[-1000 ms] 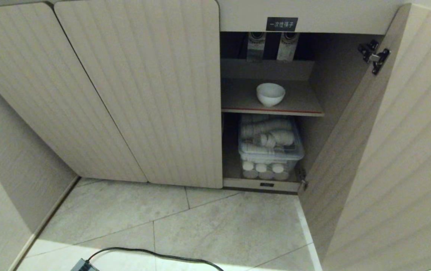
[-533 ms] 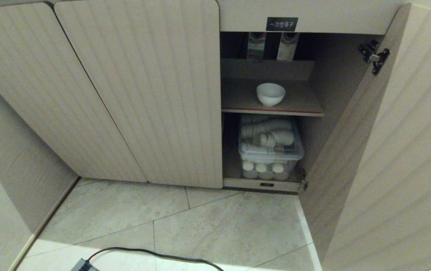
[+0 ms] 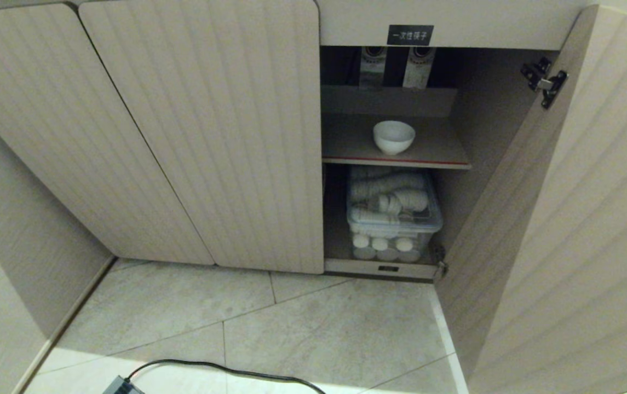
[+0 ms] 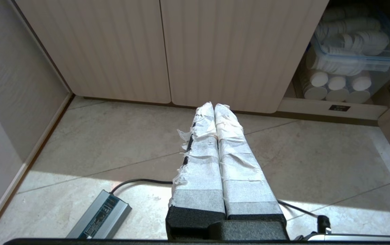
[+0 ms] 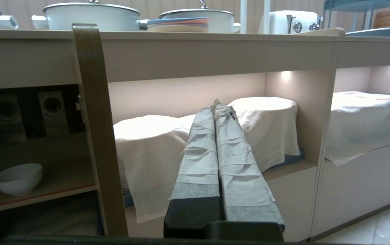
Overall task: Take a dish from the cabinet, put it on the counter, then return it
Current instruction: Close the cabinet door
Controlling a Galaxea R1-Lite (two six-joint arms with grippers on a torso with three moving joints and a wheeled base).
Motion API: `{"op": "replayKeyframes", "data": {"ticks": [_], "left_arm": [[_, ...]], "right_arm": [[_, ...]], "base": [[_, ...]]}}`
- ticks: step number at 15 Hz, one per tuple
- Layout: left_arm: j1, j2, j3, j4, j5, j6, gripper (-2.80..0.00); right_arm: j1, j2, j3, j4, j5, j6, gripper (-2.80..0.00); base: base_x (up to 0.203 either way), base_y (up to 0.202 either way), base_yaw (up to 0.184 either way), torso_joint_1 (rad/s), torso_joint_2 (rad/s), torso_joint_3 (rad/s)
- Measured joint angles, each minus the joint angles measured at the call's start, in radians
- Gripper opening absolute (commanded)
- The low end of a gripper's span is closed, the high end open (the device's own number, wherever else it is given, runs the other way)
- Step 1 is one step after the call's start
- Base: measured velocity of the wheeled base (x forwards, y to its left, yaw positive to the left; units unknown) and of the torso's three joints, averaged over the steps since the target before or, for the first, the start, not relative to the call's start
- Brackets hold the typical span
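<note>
Beige ribbed doors (image 3: pixel 198 137) of the cabinet (image 3: pixel 455 22) are seen closed at the left of the head view, above a pale tiled floor (image 3: pixel 318 328) on which a black cable (image 3: pixel 225 369) is laid. On that same floor, in the left wrist view, a grey power brick (image 4: pixel 101 219) is seen beside the cable, and the left gripper (image 4: pixel 214 106) is held low over the tiles with its tape-wrapped fingers pressed together on nothing. Further right in the head view, one compartment is opened under a small black label (image 3: pixel 410 35). The dish (image 3: pixel 393 136) is placed upright on the red-edged inner shelf (image 3: pixel 439 158), near the middle and clear of the walls. Below the shelf, a clear plastic box (image 3: pixel 395 221) filled with stacked white cups is stored. At the far right the opened door (image 3: pixel 581 219) is swung out, and its black hinge (image 3: pixel 544 80) is shown. In the right wrist view the right gripper (image 5: pixel 220 104) is raised level before the lit alcoves, outside the cabinet, with its fingers closed together and empty; the dish (image 5: pixel 17 178) is seen well apart from it, beyond the door's edge. White pots (image 5: pixel 91 15) are set on the counter (image 5: pixel 198 35) above.
</note>
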Motion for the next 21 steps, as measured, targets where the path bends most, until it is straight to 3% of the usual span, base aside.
{"op": "replayKeyframes", "data": {"ticks": [3,12,19,21], "left_arm": [[0.000,0.000,0.000,0.000,0.000,0.000,-2.80],[0.000,0.000,0.000,0.000,-0.001,0.001,-2.80],[0.000,0.000,0.000,0.000,-0.001,0.000,-2.80],[0.000,0.000,0.000,0.000,0.000,0.000,-2.80]], "right_arm": [[-0.050,0.040,-0.004,-0.026,0.000,0.015,-2.80],[-0.125,0.110,-0.109,0.086,-0.001,0.032,-2.80],[-0.155,0.154,-0.163,0.236,0.002,0.044,-2.80],[-0.155,0.160,-0.168,0.342,0.002,0.051,-2.80]], "base": [[0.000,0.000,0.000,0.000,0.00,0.000],[0.000,0.000,0.000,0.000,0.00,0.000],[0.000,0.000,0.000,0.000,0.00,0.000],[0.000,0.000,0.000,0.000,0.00,0.000]]}}
